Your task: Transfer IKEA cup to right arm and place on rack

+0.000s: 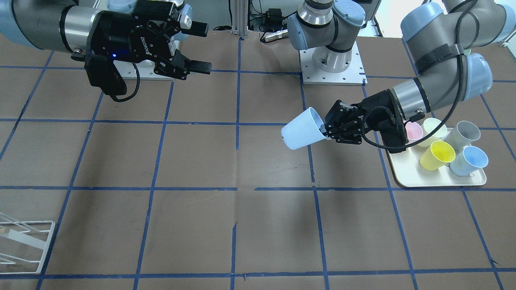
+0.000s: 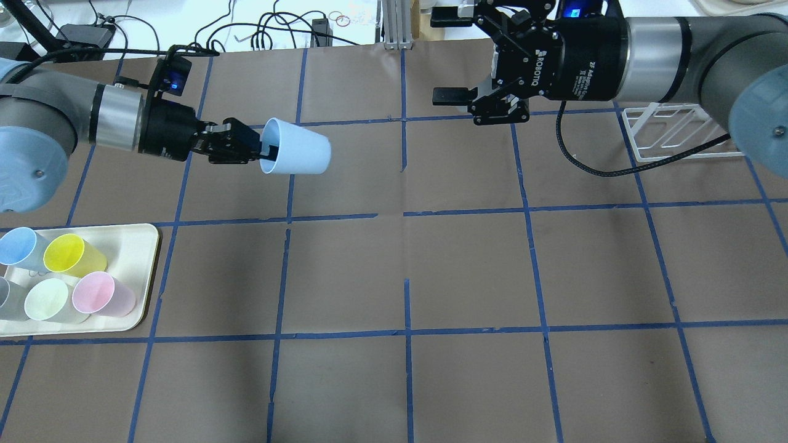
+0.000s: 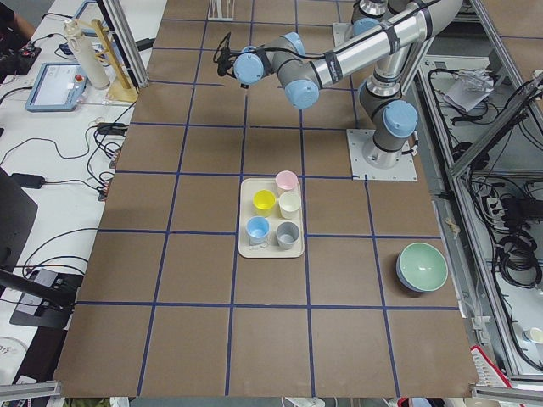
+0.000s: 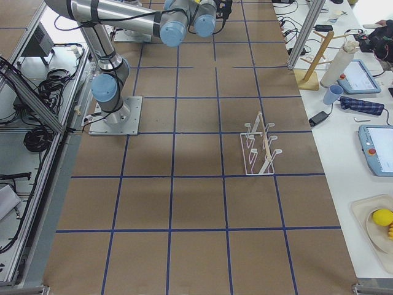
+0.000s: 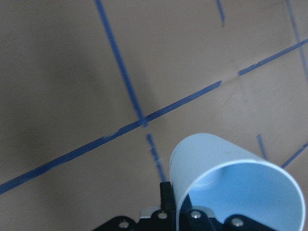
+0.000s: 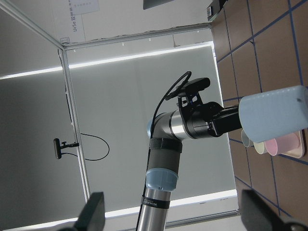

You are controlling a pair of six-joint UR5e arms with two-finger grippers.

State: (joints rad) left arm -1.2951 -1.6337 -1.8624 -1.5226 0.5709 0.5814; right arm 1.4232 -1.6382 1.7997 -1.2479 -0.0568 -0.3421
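The pale blue IKEA cup (image 1: 302, 131) lies on its side in the air above the table, its base pointing toward the right arm. My left gripper (image 1: 325, 133) is shut on the cup's rim, one finger inside; cup (image 2: 298, 147) and left gripper (image 2: 261, 147) show in the overhead view. The cup fills the lower right of the left wrist view (image 5: 231, 178) and shows in the right wrist view (image 6: 274, 113). My right gripper (image 1: 200, 47) is open and empty, facing the cup, well apart from it (image 2: 448, 55). The white wire rack (image 2: 671, 132) stands beyond the right arm.
A cream tray (image 2: 132, 237) near the left arm holds several cups: yellow (image 2: 71, 253), pink (image 2: 101, 294), pale green, grey, and one with a blue inside (image 2: 18, 245). A green bowl (image 3: 422, 267) sits near the table's left end. Blue tape lines grid the brown table.
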